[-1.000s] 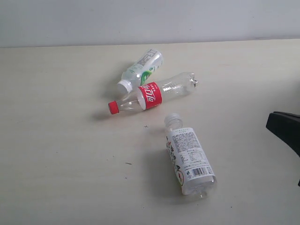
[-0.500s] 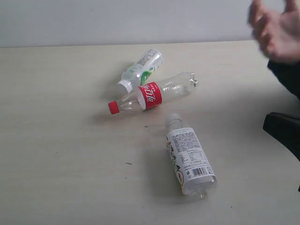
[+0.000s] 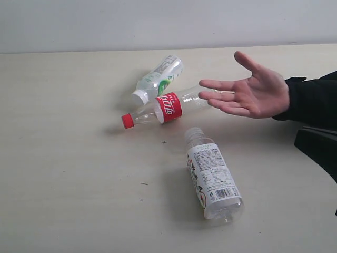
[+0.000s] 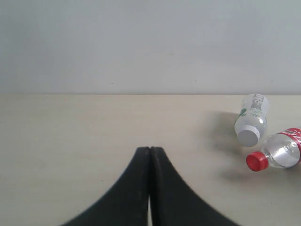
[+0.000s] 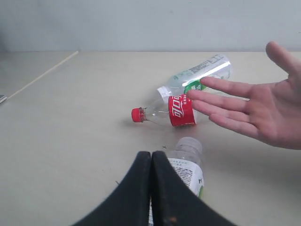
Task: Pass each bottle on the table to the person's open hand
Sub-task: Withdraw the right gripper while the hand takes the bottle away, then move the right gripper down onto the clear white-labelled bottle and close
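Since half a second back the person's bare open hand (image 3: pixel 258 95) has dropped in from top right; it hangs palm up, fingers spread, over the pale beige table (image 3: pixel 68 158). Bottles unmoved, all lying flat:
- green-white-labelled clear bottle (image 3: pixel 158 78), white cap
- red-labelled clear bottle (image 3: pixel 168 108), red cap, base hidden behind the fingers
- white-labelled bottle (image 3: pixel 212 176), barcode visible, print too small for me to read

Black left gripper (image 4: pixel 150 151) and black right gripper (image 5: pixel 151 155): jaws pressed together, empty.

Tool (image 5: pixel 151 154) with jaws together near white-labelled bottle (image 5: pixel 188 165); palm-up open hand (image 5: pixel 265 110) beside red-labelled bottle (image 5: pixel 181 110).
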Available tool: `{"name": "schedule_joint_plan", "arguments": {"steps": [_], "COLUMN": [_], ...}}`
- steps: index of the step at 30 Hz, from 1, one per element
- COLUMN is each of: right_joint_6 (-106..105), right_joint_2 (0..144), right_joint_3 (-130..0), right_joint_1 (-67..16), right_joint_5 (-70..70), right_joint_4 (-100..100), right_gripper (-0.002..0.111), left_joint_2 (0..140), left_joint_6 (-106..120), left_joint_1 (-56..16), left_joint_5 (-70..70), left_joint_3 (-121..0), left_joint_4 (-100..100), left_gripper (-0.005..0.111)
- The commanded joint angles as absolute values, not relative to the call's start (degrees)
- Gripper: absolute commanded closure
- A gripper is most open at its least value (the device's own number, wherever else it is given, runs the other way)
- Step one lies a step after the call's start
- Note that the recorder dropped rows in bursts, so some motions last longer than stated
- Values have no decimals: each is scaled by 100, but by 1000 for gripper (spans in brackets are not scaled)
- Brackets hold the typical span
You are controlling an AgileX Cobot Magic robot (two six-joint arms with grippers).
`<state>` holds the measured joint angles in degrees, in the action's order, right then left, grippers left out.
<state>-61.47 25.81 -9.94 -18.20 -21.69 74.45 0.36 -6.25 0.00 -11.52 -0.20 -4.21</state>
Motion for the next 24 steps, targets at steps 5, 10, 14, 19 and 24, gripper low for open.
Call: {"name": "schedule_joint_plan", "arguments": {"steps": [5,10,14,19,24], "right_joint_6": [-6189,-6029,-5741,-3700,-1857], "right_joint_2": [3326,4698,5610,6764,7637], "right_joint_3": [-1676,-3334,-4080,-4679,-4793], "right_joint_1": [-1798,-1798,-1798,-2094,-3037], "right_joint_5": [-3162,-4495,-5229,-5096,-4391], "right_joint_4": [7833,7533,7310,4464,2458], "right_gripper": [69,46,36,36,36], "left_joint_2": [0,0,0,0,0], "left_joint_6": [-628,-638,-638,-626,-639], "left_joint_1": [0,0,0,0,0], "left_joint_5": [-1138,-1138,-1138,-1138,-1138], "left_joint_3": [0,0,0,0,0], "left_joint_4": [-436,-436,-436,-436,-436], "left_gripper": [107,107,107,107,107]}}
